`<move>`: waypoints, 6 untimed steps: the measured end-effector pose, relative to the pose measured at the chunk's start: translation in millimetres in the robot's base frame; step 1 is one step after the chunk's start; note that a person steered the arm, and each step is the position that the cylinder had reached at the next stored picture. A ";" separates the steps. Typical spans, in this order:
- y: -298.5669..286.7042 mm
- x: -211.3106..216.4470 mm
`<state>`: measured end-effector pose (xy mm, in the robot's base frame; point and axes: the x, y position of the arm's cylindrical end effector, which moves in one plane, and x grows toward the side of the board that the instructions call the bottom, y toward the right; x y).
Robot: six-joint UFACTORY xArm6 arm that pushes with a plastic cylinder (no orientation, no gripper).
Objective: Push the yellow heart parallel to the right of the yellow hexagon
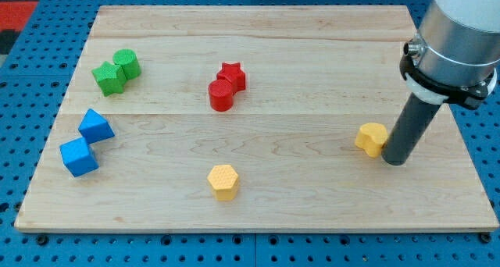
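The yellow heart, at 2 o'clock from the yellow hexagon on the desk, is touched at its 3 o'clock side by my tip, no gripper being fitted; a push toward 7 o'clock seems required next.

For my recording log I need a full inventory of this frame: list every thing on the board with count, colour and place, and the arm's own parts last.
Wooden board: one, pale wood, fills most of the view, on a blue pegboard.
Green blocks: two, touching, upper left; a star-like one and a rounder one.
Red blocks: two, touching, upper centre; a star and a cylinder.
Blue blocks: two, touching, at the view's left edge; upper, lower.
Yellow hexagon: one, lower centre, alone.
Yellow heart: one, right of centre, higher up than the hexagon.
My tip: one dark rod, against the heart's right side, under a grey arm housing.
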<state>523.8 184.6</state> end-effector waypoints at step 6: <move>-33.7 -68.8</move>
